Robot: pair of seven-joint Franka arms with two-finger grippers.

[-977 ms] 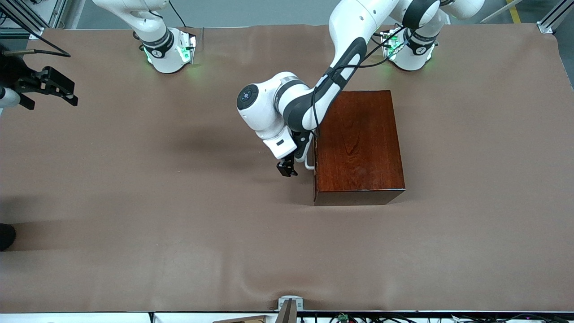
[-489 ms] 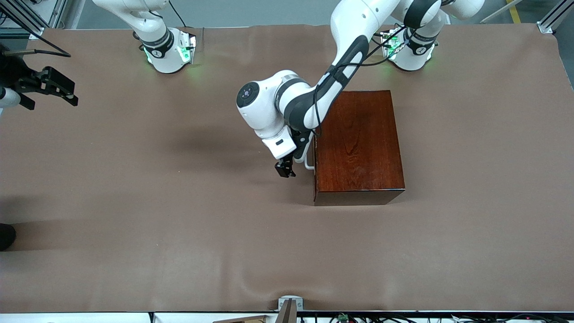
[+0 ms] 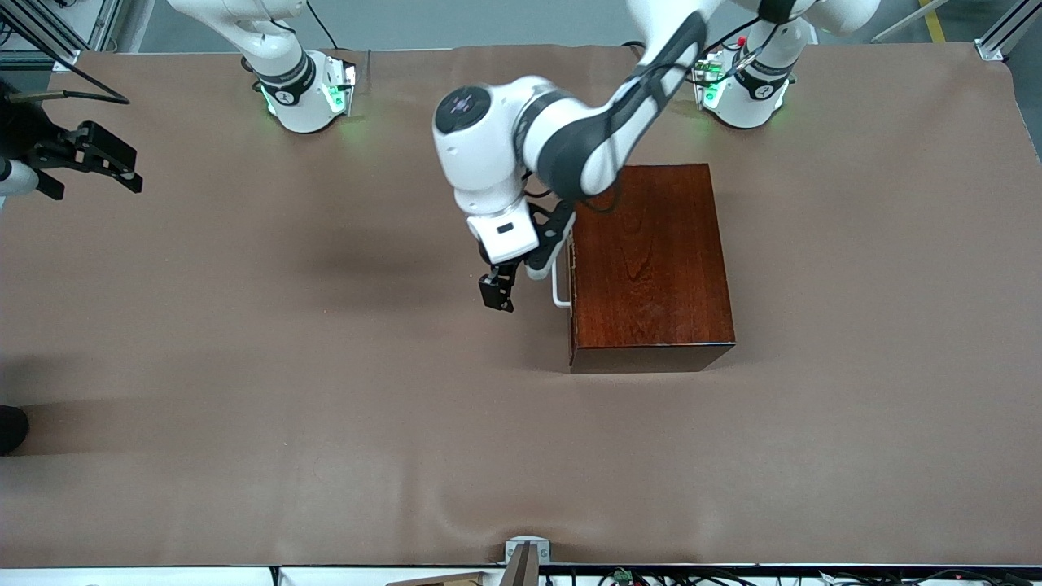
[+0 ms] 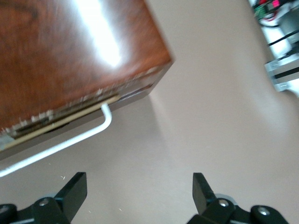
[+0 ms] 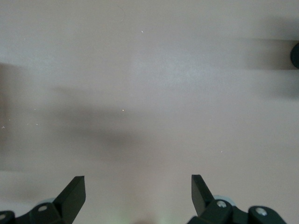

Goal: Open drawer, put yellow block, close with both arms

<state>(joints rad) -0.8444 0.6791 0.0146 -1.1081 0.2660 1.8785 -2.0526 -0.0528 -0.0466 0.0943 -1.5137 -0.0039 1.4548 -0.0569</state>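
The mahogany box (image 3: 651, 264) stands on the brown table mat toward the left arm's end. Its drawer is shut or nearly shut: the left wrist view shows only a thin light-wood slit along the drawer front (image 4: 135, 93). The white loop handle (image 3: 559, 286) sticks out of the front and also shows in the left wrist view (image 4: 70, 141). My left gripper (image 3: 496, 295) hangs open and empty over the mat just off the handle, not touching it; its fingers (image 4: 74, 189) stand wide apart. My right gripper (image 3: 122, 167) waits open and empty at the right arm's end of the table. The yellow block is out of view.
A dark rounded object (image 3: 10, 427) sits at the table's edge at the right arm's end. A metal bracket (image 3: 525, 553) is at the table edge nearest the front camera. The mat has shallow wrinkles near that edge.
My left arm has risen and swung its gripper away from the handle toward the right arm's end. The handle now shows more fully. The box and the right arm have not moved.
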